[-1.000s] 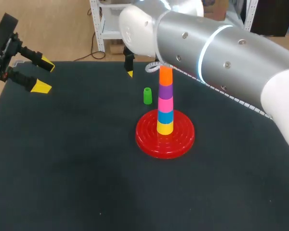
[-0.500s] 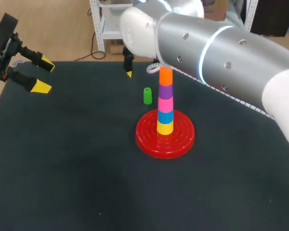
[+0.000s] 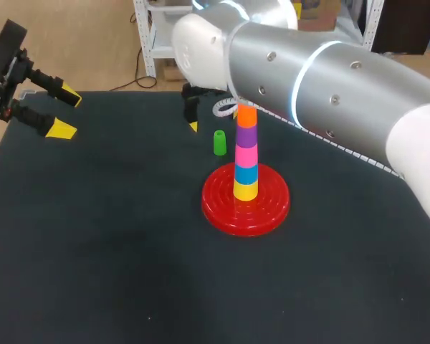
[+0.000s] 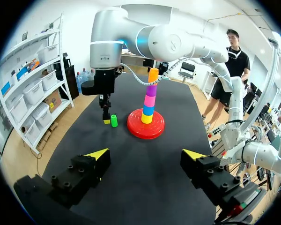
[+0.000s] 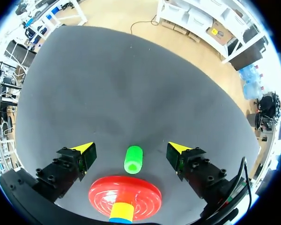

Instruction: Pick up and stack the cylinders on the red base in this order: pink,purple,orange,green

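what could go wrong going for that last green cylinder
1. The green cylinder stands close beside the red base; the open right gripper over it might clip the base's rim on the way down.
2. The cable on the right arm hangs by the orange cylinder atop the stack; a swing could knock the stack over.

Free room either side of green cylinder point(image 5: 133, 159) — stack point(image 3: 246, 154) close beside.

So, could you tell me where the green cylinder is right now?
The green cylinder stands on the table just behind the red base in the head view, ahead of the right gripper.
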Motion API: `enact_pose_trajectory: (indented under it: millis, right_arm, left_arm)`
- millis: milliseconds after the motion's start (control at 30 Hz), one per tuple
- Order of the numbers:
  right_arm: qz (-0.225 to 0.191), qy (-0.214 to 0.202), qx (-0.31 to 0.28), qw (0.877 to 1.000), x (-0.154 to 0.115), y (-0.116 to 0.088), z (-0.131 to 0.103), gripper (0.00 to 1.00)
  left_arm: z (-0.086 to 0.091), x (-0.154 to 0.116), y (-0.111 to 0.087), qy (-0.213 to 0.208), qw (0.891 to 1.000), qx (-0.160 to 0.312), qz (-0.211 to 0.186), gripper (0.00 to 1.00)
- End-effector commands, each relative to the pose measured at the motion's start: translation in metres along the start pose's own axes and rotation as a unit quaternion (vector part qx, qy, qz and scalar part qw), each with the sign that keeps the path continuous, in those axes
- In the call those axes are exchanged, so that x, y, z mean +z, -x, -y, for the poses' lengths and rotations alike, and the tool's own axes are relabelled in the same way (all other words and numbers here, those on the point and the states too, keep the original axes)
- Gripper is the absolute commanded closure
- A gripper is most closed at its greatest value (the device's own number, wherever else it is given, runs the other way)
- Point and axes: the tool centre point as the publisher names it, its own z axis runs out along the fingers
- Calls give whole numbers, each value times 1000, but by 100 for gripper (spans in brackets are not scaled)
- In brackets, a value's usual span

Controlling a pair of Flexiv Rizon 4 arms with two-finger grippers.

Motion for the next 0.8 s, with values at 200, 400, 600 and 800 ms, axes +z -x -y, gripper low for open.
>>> enact_pose_trajectory:
  millis: [200, 400, 600, 800]
  right_arm:
    - [-250, -3, -4, 968, 3, -3, -4, 0]
    - [-250, -6, -6, 968, 10, -9, -2, 0]
    - [-253, -9, 3, 967, 17, -9, 2, 0]
    - [-255, -10, 2, 967, 18, -12, 1, 0]
  left_arm:
    - [0, 1, -1, 1, 1000, 1, 1, 0]
    - [0, 1, -1, 1, 1000, 1, 1, 0]
    - [0, 1, -1, 1, 1000, 1, 1, 0]
    - [0, 1, -1, 1, 1000, 1, 1, 0]
